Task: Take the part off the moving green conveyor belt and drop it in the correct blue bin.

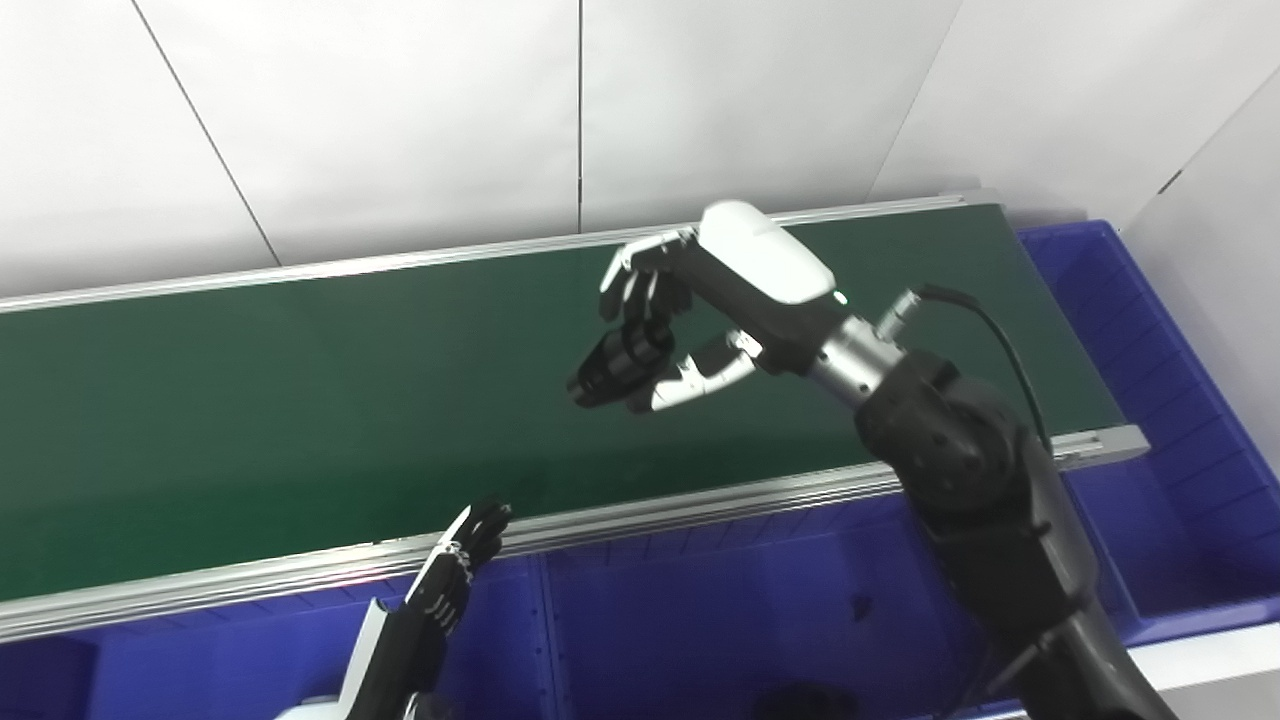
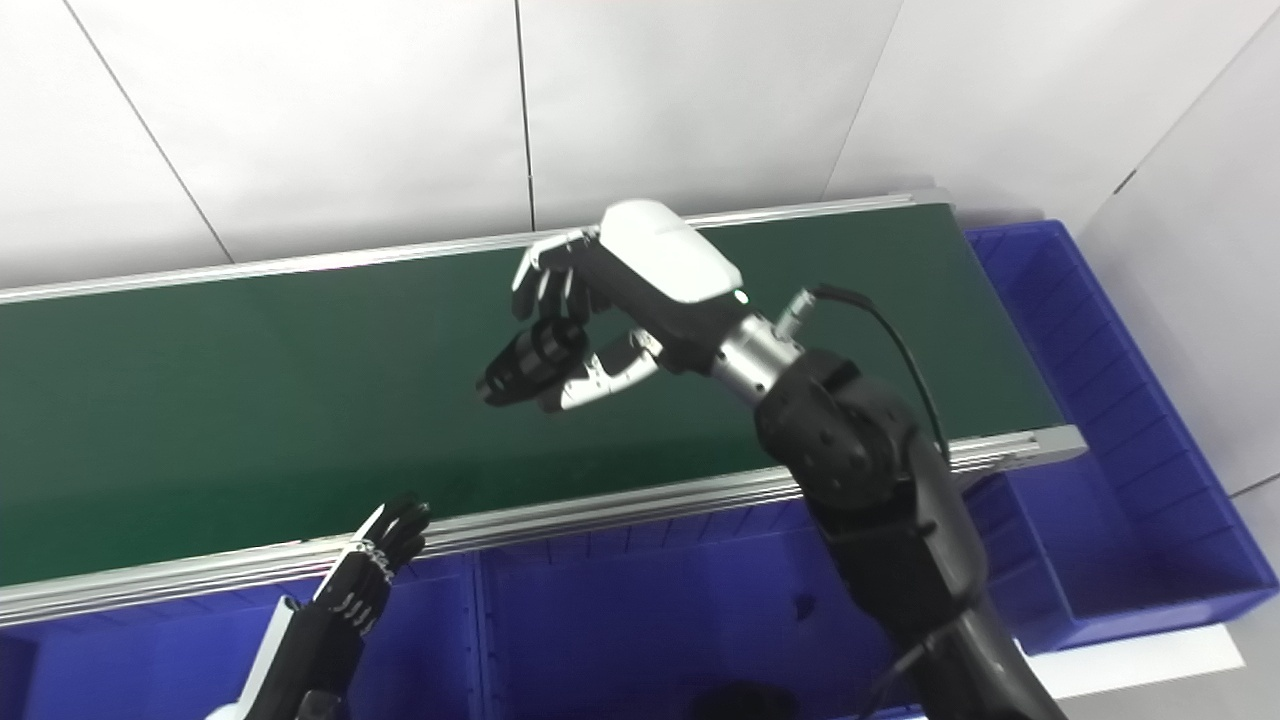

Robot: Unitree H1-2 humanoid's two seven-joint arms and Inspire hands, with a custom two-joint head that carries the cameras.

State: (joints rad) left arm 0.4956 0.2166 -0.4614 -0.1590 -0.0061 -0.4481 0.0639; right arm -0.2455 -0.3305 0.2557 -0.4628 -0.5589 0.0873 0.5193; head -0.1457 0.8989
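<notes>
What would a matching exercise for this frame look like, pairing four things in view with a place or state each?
Column one:
1. right hand
2. left hand
3. dark cylindrical part
4. blue bins

Column two:
A. along the near side and right end of the belt
B. held above the green belt, off its surface
C. shut on the part, over the belt
D. low by the near rail, fingers straight, holding nothing

Pairs: 1-C, 2-D, 3-B, 4-A

White-shelled robot hand (image 1: 700, 300), black arm (image 1: 980, 480), cable (image 1: 1000, 340)
</notes>
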